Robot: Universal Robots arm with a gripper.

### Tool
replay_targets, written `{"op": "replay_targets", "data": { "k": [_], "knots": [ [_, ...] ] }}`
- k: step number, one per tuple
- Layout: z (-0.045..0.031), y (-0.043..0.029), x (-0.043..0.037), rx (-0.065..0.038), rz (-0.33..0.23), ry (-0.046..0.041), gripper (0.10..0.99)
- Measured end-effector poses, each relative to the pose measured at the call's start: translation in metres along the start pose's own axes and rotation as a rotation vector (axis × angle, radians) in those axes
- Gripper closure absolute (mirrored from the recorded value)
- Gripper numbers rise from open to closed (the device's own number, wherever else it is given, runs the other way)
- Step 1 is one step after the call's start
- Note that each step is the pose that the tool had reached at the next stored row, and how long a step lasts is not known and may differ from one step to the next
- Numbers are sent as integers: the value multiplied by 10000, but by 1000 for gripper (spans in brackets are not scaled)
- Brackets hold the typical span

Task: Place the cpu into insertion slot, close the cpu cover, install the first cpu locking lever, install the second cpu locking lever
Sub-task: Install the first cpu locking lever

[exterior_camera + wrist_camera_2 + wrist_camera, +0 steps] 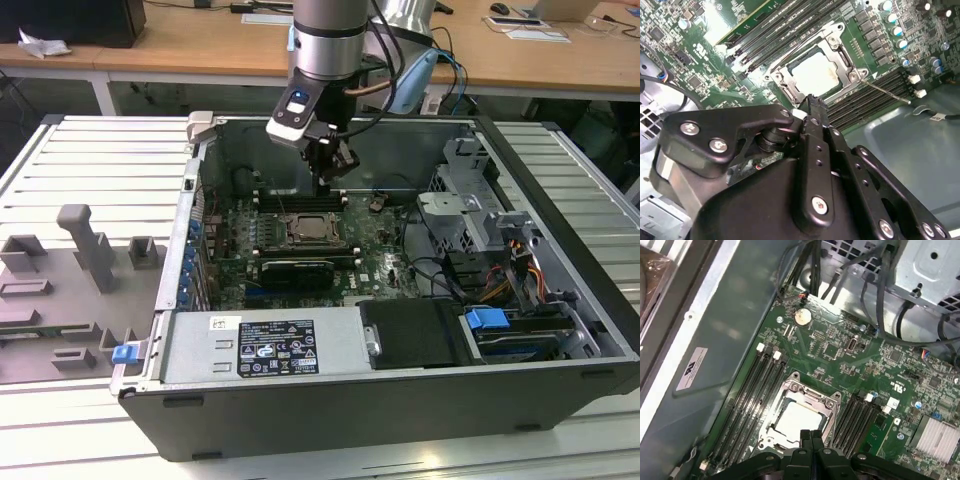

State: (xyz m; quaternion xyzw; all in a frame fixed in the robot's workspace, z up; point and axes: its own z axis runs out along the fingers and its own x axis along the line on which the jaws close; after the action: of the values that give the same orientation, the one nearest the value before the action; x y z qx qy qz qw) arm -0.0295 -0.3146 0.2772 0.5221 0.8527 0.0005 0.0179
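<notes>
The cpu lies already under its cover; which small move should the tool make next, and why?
Probably shift the tool sideways to the thin lever sticking out at a corner of the cpu cover. The cpu lies under that lowered cover, and the shut tool hovers at its edge, holding nothing.

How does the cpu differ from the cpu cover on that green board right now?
The cpu is a solid, pale square face, while the cpu cover is a silver-grey frame with a big square window. The cpu cover is the larger of the two and rings the cpu, which shows through that window. Both are square, look metallic and lie flat in both wrist views, between the long black memory slots.
</notes>
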Motion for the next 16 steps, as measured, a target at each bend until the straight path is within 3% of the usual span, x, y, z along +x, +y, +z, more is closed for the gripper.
{"op": "replay_targets", "data": {
  "k": [5,16],
  "knots": [
    [2,0,0,-52,-1737,34,980],
    [4,0,0,-124,-4117,80,980]
  ]
}}
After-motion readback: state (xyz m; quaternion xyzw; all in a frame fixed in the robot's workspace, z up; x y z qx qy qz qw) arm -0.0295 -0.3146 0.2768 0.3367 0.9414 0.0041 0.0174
